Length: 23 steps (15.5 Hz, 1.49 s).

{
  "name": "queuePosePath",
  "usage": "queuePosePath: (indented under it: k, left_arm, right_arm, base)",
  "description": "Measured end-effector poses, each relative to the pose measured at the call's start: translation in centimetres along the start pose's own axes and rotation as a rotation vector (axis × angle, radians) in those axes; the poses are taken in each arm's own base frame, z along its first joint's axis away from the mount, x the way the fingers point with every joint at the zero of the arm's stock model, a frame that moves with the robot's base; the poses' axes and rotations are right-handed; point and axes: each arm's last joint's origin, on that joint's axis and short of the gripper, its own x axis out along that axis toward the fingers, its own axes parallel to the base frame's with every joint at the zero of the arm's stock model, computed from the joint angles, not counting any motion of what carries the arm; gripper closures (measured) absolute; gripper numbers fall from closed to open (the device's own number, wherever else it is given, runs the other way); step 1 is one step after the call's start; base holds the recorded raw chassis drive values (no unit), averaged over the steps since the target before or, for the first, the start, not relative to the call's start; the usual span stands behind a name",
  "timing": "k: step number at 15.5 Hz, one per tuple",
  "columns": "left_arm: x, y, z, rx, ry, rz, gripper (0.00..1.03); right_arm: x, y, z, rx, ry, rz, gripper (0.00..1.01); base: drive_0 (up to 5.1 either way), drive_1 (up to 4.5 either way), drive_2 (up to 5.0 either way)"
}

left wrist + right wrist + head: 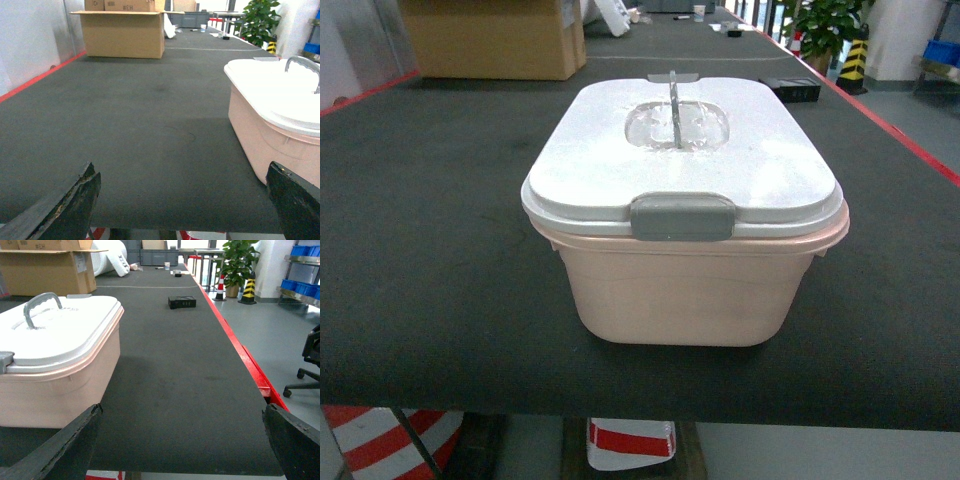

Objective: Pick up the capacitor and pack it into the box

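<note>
Dark table (190, 365), grey floor (280, 335), potted plant (237, 262), perhaps shelving.

Head camera looks down at the box (682, 215) from close; both wrist cameras flank it, low, facing forward.

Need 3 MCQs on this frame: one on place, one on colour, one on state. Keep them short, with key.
1. Where does the pale pink rectangular plastic box stand?
A. on the dark grey mat-covered table
B. on the floor
C. inside the brown cardboard carton

2. What colour is the clasp on the front of the white plastic lid?
A. red
B. grey
C. blue

3. What state is the box in?
A. lid off
B. tipped on its side
C. upright with lid on

Key: 1 A, the head view shows its base resting on the mat. 2 B, the clasp is grey against the white lid. 3 C, the lid sits on the rim and the curved grey handle stands up on top.
</note>
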Motion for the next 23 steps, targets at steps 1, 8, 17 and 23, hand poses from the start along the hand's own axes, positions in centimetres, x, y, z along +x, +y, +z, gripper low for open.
queuePosePath:
  k: [1, 8, 17, 23]
  left_arm:
    - [0.0, 0.0, 0.0, 0.0, 0.0, 0.0, 0.05]
    - [0.0, 0.0, 0.0, 0.0, 0.0, 0.0, 0.05]
    - [0.0, 0.0, 0.0, 0.0, 0.0, 0.0, 0.05]
    - [0.0, 0.0, 0.0, 0.0, 0.0, 0.0, 0.05]
  right_arm:
    - [0.0, 0.0, 0.0, 0.0, 0.0, 0.0, 0.03]
    - [0.0, 0.0, 0.0, 0.0, 0.0, 0.0, 0.03]
    - [0.0, 0.0, 0.0, 0.0, 0.0, 0.0, 0.03]
    - [0.0, 0.0, 0.0, 0.0, 0.0, 0.0, 0.03]
  base:
    - [0.0, 0.0, 0.0]
    - [0.0, 0.0, 0.0]
    - [0.0, 0.0, 0.0]
    - [0.0, 0.0, 0.0]
